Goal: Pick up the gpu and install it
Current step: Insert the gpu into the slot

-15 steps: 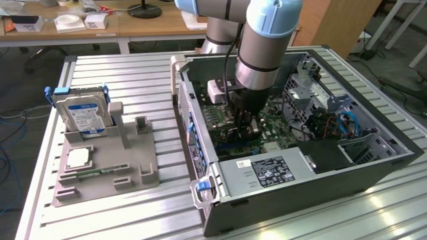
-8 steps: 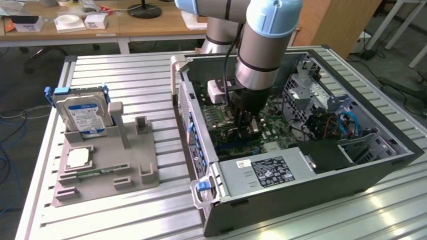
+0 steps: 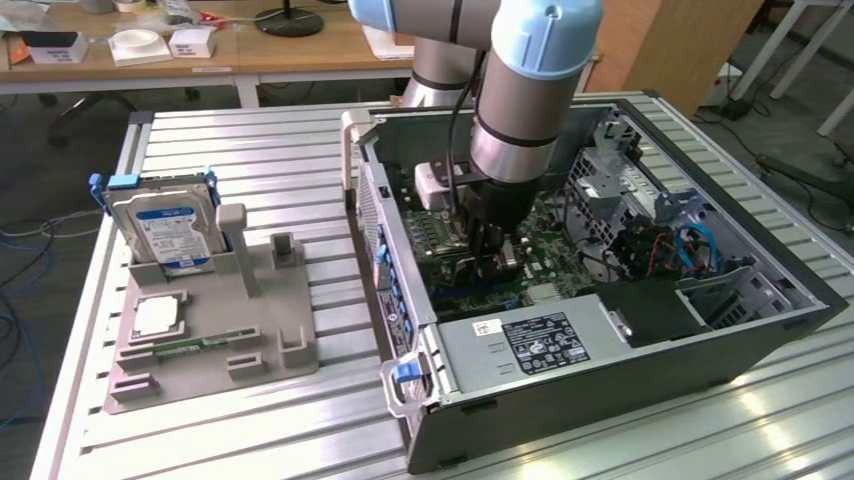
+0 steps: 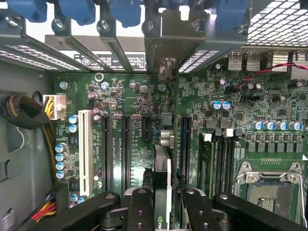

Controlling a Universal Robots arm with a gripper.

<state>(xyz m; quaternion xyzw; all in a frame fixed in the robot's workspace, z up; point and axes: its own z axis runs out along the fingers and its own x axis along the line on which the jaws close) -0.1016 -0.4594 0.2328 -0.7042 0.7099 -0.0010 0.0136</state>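
My gripper (image 3: pixel 489 258) is down inside the open computer case (image 3: pixel 747 330), over the green motherboard (image 3: pixel 550 262). In the wrist view the gripper (image 4: pixel 166 199) is shut on the gpu (image 4: pixel 162 166), which I see edge-on, standing upright between the two black fingers (image 4: pixel 141 207). The card runs along the board above a long black expansion slot. Its silvery metal bracket (image 4: pixel 169 45) stands at the case's rear slot openings, among the other slot covers. Whether the card's lower edge sits in the slot is hidden by the card itself.
A white slot (image 4: pixel 85 151), black slots (image 4: pixel 126 151), memory sticks (image 4: pixel 207 163) and the processor socket (image 4: pixel 269 190) flank the card. The power supply (image 3: pixel 527 345) and blue cables (image 3: pixel 697 250) crowd the case. On the table, a grey fixture (image 3: pixel 220 350) holds the hard drive (image 3: pixel 167 232).
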